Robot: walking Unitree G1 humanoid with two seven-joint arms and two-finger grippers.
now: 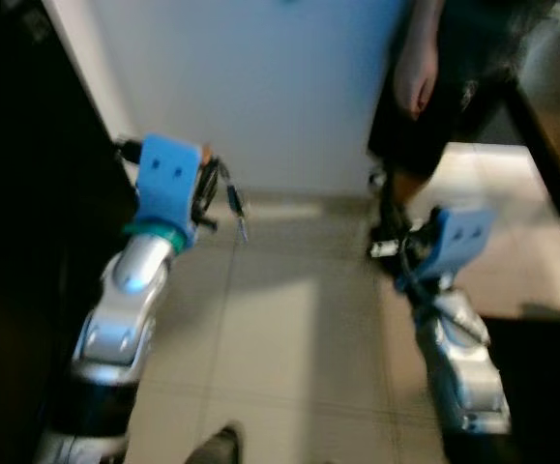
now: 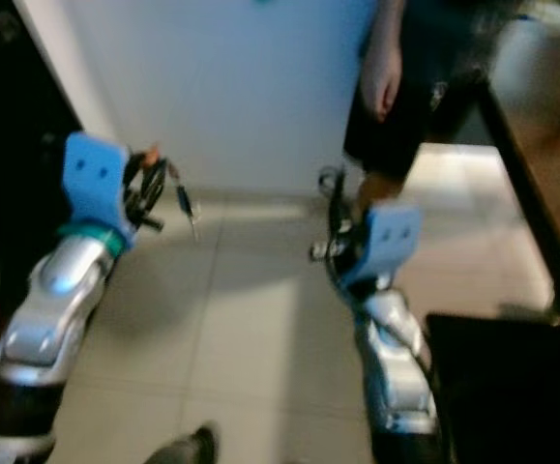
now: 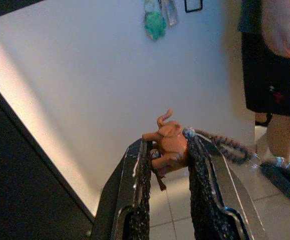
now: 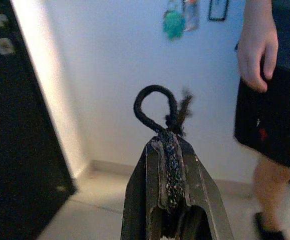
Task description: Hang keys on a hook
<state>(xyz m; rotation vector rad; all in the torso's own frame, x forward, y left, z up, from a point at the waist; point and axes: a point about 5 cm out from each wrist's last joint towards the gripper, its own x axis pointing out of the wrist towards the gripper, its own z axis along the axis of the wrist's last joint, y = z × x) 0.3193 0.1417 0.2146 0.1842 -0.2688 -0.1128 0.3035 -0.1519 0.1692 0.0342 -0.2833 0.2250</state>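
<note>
Left gripper point(image 3: 167, 150) fingers clamped on keys' brown charm point(image 3: 166, 144); key ring point(image 1: 233, 205) dangling right; wall hooks point(image 3: 157, 17) far, above. Right gripper point(image 4: 167, 145) fingers pinch black cord loop point(image 4: 155, 107).

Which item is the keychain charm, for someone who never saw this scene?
Start at the white wall, then the left gripper raised before it. Pinched between its black fingers is a small orange-brown animal-shaped charm with a curled tail, trailing a braided cord.

An orange animal-shaped key fob point(image 3: 167, 145) sits pinched in the left hand point(image 3: 167, 160); its braided cord and keys point(image 1: 236, 208) dangle beside it.
</note>
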